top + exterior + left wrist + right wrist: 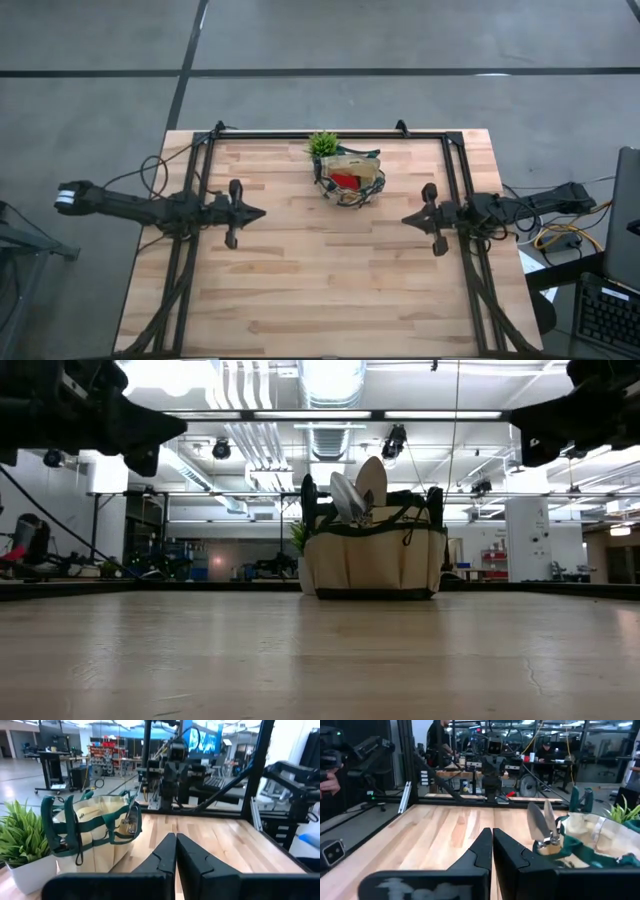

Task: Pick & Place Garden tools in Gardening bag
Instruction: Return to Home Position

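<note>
Most of the garden tools (352,495) are sunk in the gardening bag (347,177). In the low view silver and tan blade heads poke above its rim. From above, the contents are a jumble with a red lump (345,181) in the middle. The pointed metal blades of two hand trowels stand up at the bag's edge in the right wrist view. The beige fabric bag with dark green trim sits at twelve o'clock on the pale wooden table (320,290), with a small leafy plant (322,144) just beside it at eleven o'clock. The bag lies at two o'clock from the left gripper (260,212) and ten o'clock from the right gripper (406,217), well apart from both. Each gripper has its dark fingers pressed together on nothing.
</note>
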### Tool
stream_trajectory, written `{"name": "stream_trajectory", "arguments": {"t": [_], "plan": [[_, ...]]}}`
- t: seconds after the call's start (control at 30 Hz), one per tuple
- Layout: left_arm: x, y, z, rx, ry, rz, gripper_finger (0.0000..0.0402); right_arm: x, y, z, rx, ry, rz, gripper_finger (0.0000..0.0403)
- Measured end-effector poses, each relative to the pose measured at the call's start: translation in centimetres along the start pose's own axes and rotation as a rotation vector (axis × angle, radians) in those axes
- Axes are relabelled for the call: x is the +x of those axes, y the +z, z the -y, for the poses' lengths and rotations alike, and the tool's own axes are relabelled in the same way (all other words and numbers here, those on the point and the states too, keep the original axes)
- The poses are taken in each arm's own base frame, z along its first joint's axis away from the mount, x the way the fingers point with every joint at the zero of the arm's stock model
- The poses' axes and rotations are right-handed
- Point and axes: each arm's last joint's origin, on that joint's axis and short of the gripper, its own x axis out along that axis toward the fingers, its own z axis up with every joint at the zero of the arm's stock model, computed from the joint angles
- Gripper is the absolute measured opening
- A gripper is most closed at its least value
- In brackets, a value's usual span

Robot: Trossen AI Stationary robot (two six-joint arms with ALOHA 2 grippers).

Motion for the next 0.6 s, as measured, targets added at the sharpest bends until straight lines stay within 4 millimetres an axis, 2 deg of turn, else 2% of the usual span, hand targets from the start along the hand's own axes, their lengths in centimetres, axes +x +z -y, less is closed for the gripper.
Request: {"name": "stream_trajectory", "arguments": {"t": [0.23, 0.4, 0.6], "plan": [[-1.5, -1.4, -0.3, -0.016, -0.004, 0.056, 0.0016, -0.3, -1.0, 0.2, -0.006, 0.018, 0.029, 0.0008], [-2.2, -1.2, -0.3, -0.020, -0.005, 0.081, 0.0016, -0.4, -1.0, 0.5, -0.017, 0.004, 0.035, 0.0008], [-2.8, -1.1, -0.4, -0.020, -0.016, 0.086, 0.0016, -0.3, -2.1, 1.0, 0.012, 0.016, -0.006, 0.0008]]}}
